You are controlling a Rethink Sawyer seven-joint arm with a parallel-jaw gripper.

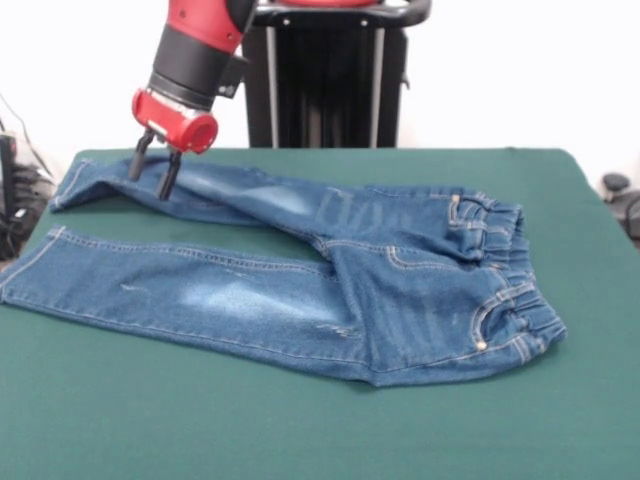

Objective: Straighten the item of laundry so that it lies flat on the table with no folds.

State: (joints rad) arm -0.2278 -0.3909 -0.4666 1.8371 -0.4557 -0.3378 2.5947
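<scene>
Front view: the jeans (330, 285) lie across the table (150, 420), waistband toward the right edge, 2 legs reaching the left edge. The far leg, near the far-left corner, looks twisted and creased. The gripper (153, 172) hangs over that leg's cuff end, fingers parted, holding nothing. Best pinch only the cuff, then draw it outward, low and slow.

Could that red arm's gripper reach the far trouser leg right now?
Probably yes: the gripper hangs open right over the far leg of the jeans, near its cuff, with nothing between them.
</scene>
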